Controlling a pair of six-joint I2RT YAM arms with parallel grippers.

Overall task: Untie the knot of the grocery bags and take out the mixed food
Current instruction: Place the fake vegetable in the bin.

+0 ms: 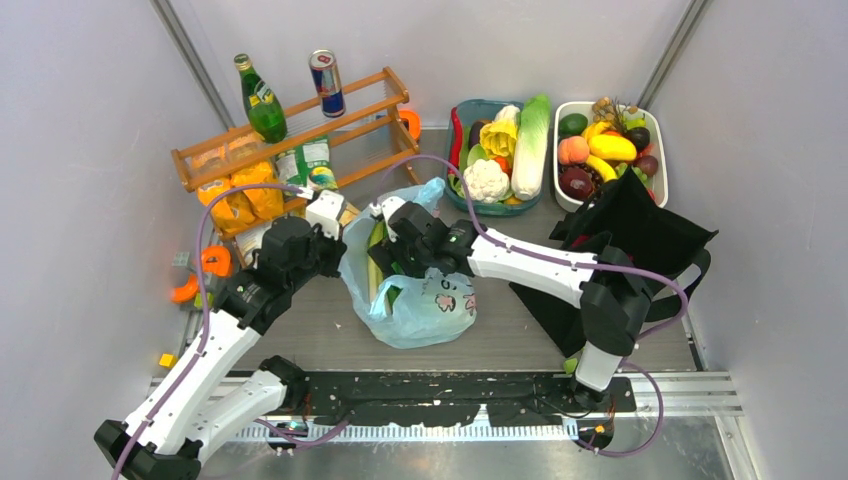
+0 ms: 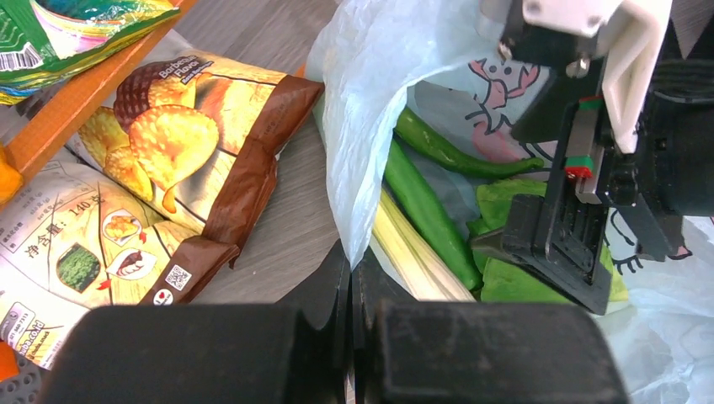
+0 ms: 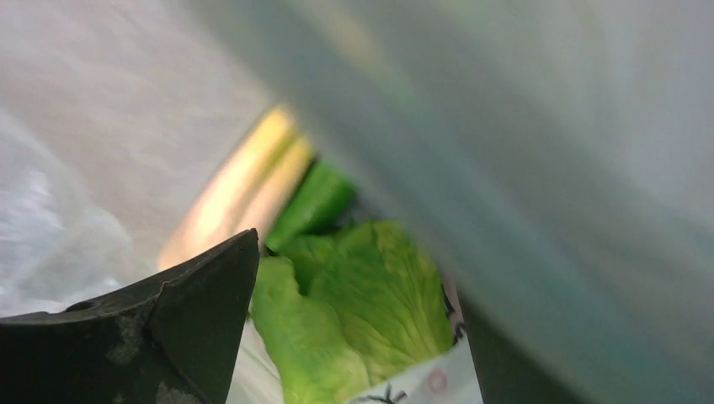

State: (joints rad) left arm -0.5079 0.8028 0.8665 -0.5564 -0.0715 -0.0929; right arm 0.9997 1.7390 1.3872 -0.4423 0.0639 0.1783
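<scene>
Where the two arms meet at the middle of the table, the light-blue plastic bag (image 1: pixel 430 310) sits with its mouth open. The left gripper (image 2: pixel 349 282) is pressed together on the bag's rim at the left of the mouth. The right gripper (image 3: pixel 362 286) reaches into the opening, its fingers apart over a leafy green cabbage (image 3: pixel 387 303), not clamped on it. Beside that leaf in the bag lie a pale leek (image 2: pixel 417 257) and a green cucumber (image 2: pixel 425 210). A brown crisp packet (image 2: pixel 194 143) rests on the table just left of the bag. Further right, the black tote (image 1: pixel 640 235) slumps beside the right arm. At the back stand a wooden rack (image 1: pixel 300 130), a vegetable tub (image 1: pixel 470 207) and a fruit tray (image 1: pixel 661 165).
</scene>
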